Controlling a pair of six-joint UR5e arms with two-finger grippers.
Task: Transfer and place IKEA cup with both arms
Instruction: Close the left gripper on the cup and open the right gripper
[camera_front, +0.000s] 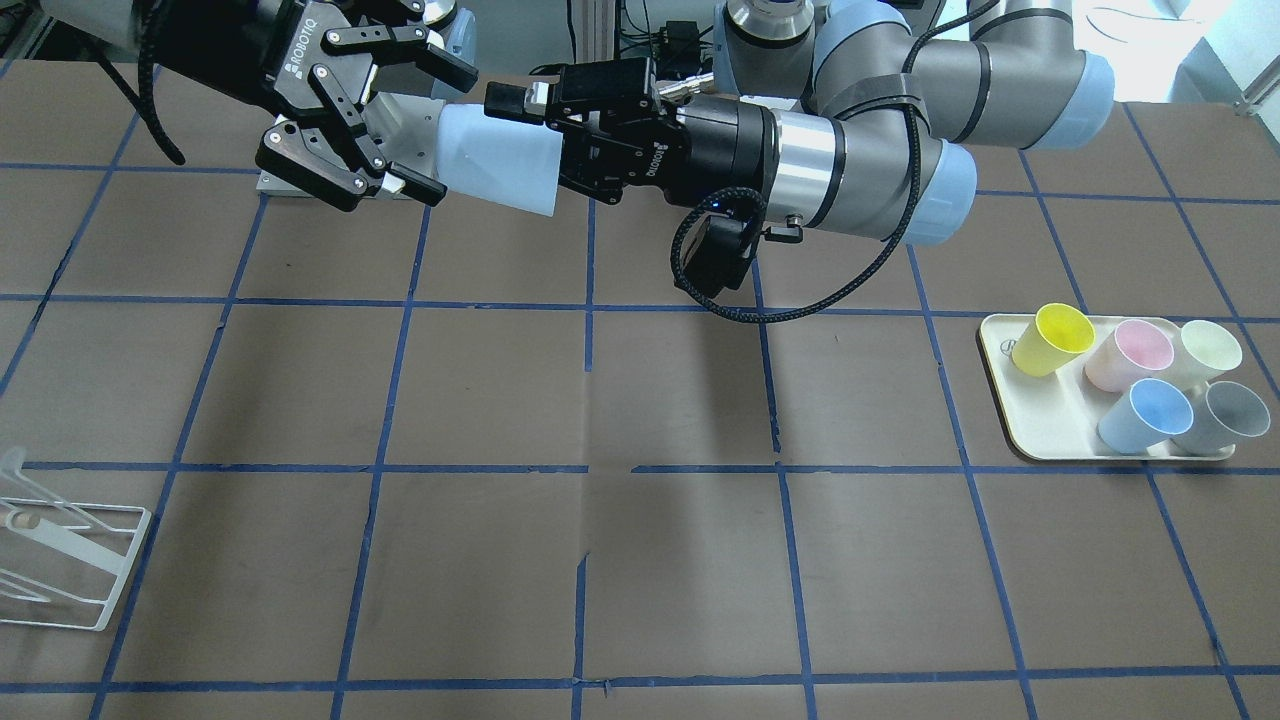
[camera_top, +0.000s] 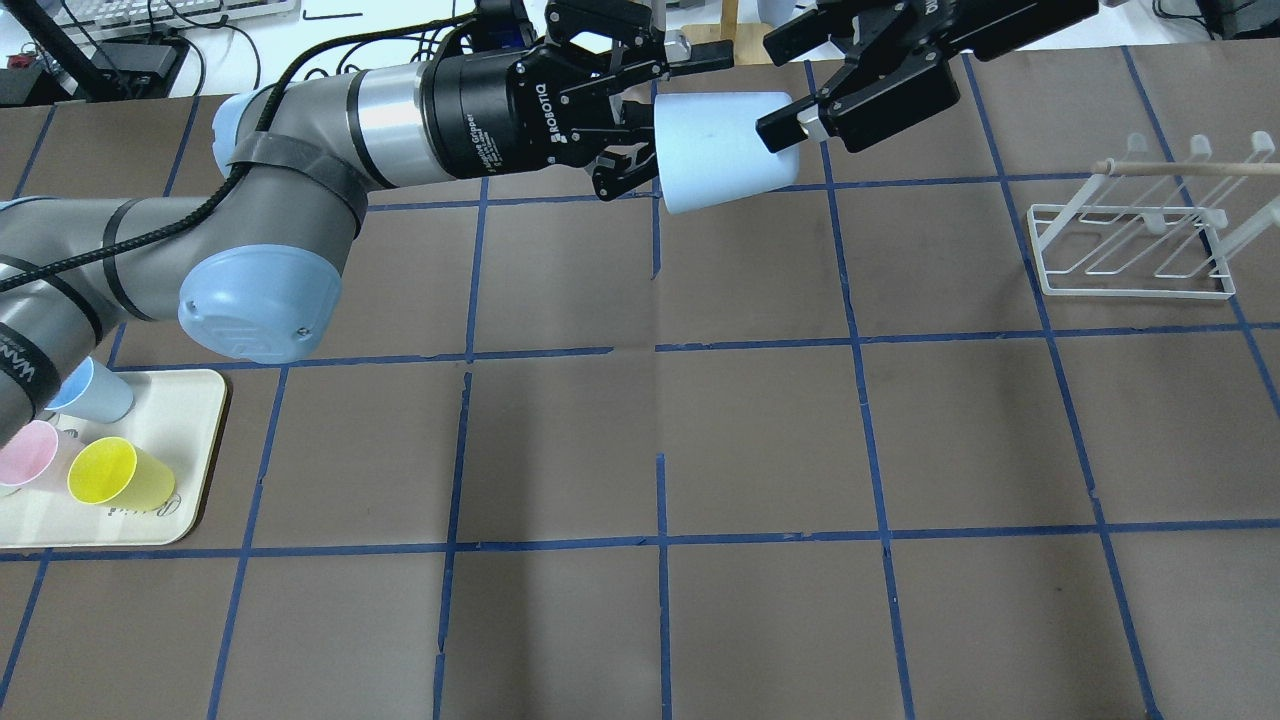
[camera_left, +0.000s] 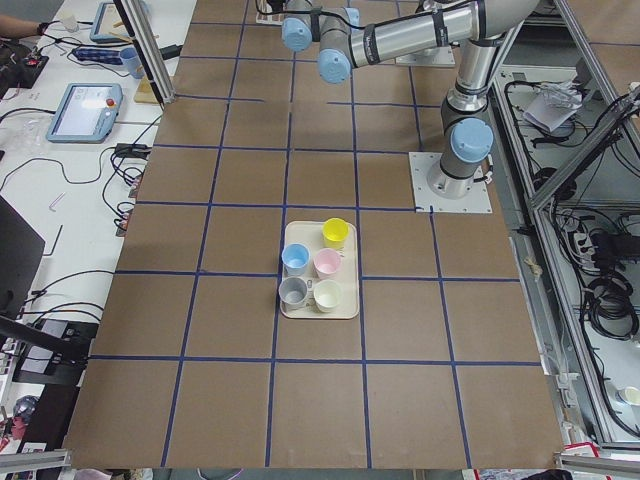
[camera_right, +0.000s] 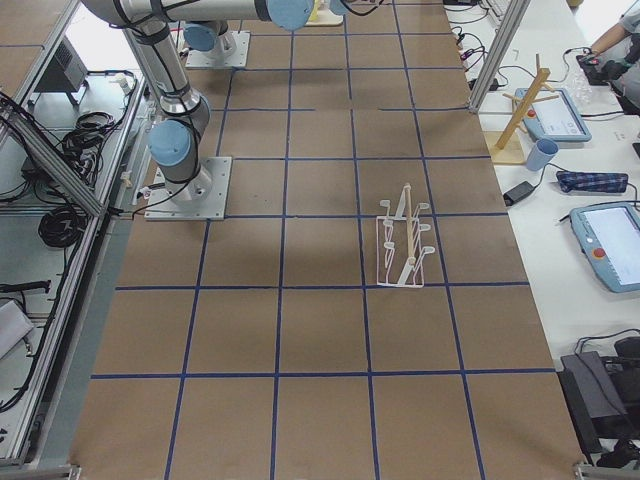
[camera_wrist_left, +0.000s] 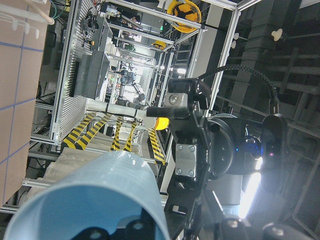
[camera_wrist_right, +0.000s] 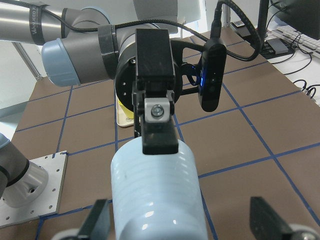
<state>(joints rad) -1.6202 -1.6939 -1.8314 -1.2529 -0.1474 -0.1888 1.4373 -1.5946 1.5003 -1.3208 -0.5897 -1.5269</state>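
Observation:
The pale blue IKEA cup (camera_top: 725, 150) is held on its side in the air over the far middle of the table. It also shows in the front view (camera_front: 500, 160). My left gripper (camera_top: 665, 125) is closing on the cup's wide rim end, with one finger (camera_wrist_right: 157, 125) lying along the outside wall. My right gripper (camera_top: 785, 85) is open, and its fingers (camera_wrist_right: 265, 217) straddle the narrow base end of the cup (camera_wrist_right: 155, 200) without closing on it. The two grippers face each other in the front view, left (camera_front: 545, 130) and right (camera_front: 435, 125).
A cream tray (camera_front: 1010, 420) on my left side holds a yellow cup (camera_front: 1050, 338), a pink cup (camera_front: 1130, 355), a second blue cup (camera_front: 1145, 415), a grey one (camera_front: 1220, 415) and a cream one (camera_front: 1205, 350). A white wire rack (camera_top: 1130, 240) stands at my right.

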